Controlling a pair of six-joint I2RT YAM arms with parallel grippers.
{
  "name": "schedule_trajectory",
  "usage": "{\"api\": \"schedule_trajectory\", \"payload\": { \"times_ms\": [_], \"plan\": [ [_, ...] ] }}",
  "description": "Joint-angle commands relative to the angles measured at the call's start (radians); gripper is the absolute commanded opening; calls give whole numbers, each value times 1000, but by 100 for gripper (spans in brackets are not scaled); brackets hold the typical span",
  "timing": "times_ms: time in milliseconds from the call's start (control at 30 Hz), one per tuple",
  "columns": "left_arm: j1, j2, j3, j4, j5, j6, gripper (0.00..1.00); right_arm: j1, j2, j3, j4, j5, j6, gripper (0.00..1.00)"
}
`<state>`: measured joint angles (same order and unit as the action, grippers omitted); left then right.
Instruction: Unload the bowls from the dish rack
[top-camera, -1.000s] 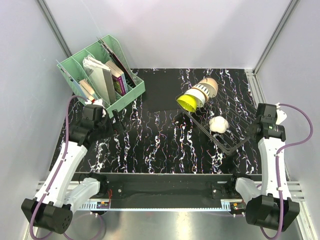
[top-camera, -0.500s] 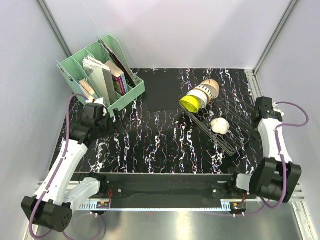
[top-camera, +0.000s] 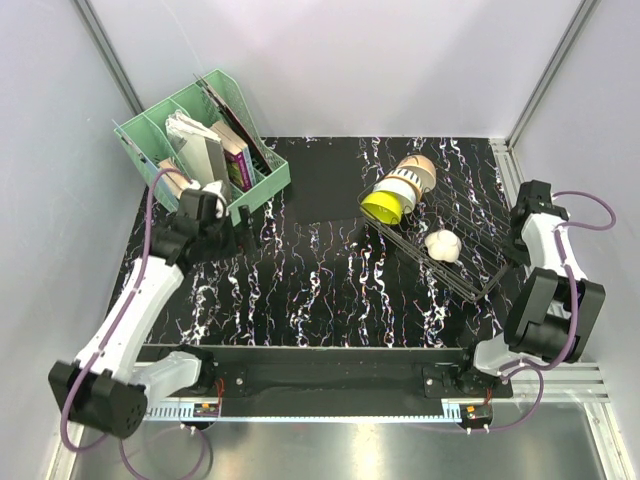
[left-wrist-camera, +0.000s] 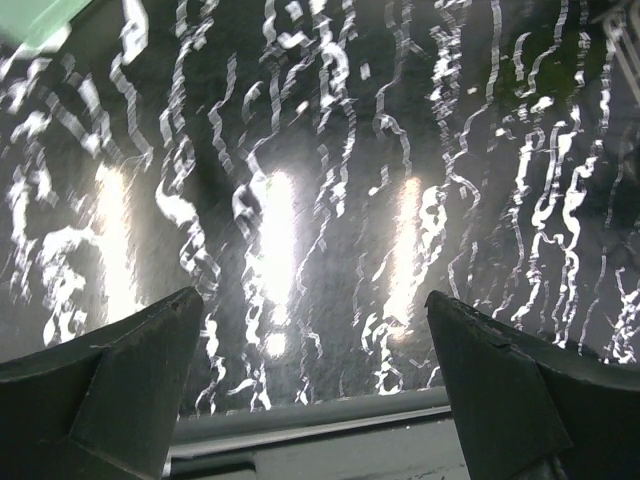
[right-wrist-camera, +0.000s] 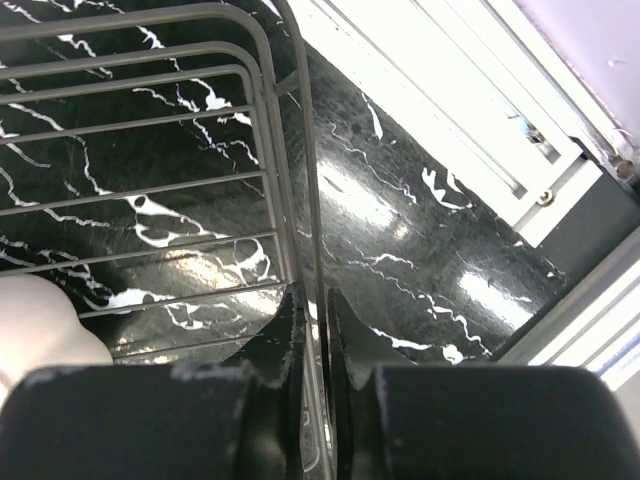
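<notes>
From above, the dish rack (top-camera: 470, 277) sits right of centre, the bowls (top-camera: 383, 207) propped inside. Left wrist: the left gripper (left-wrist-camera: 312, 300) gapes over the table (left-wrist-camera: 330, 150), holding nothing. Right wrist: the right gripper (right-wrist-camera: 310, 310) seems pinched on the rack's rim wire; brace it gently, no dragging.

No legible text, label, brand, number or sign appears in any of the 3 views. The covers of the books (top-camera: 236, 158) standing in the green organiser (top-camera: 268, 186) are too small to show any lettering.
</notes>
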<state>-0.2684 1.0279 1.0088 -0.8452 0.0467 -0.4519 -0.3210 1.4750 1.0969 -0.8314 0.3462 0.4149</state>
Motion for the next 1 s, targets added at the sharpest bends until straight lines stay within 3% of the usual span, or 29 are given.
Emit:
{"api": "schedule_trajectory", "payload": {
  "times_ms": [0,133,167,200,267,300,400,467,700,967],
  "plan": [
    [-34,133,158,103,67,70,99,40,59,38,80,-204,82,14],
    [-84,328,322,113,64,96,99,39,74,26,83,-230,84,33],
    [-109,360,361,113,62,105,99,39,76,24,87,-242,84,46],
    [-121,423,434,113,65,110,99,39,76,21,86,-249,85,51],
    [-167,489,511,112,62,134,99,39,70,12,92,-251,93,53],
    [-179,556,584,112,65,145,99,39,68,9,92,-253,96,64],
    [-230,693,733,91,77,170,99,39,44,-5,94,-262,113,68],
    [-261,760,801,81,87,176,99,39,15,-22,94,-265,120,77],
    [-315,1032,1050,75,96,185,99,39,-67,-75,92,-292,119,79],
    [-347,1199,1226,75,76,205,99,39,-104,-115,91,-273,102,82]
  ]
}}
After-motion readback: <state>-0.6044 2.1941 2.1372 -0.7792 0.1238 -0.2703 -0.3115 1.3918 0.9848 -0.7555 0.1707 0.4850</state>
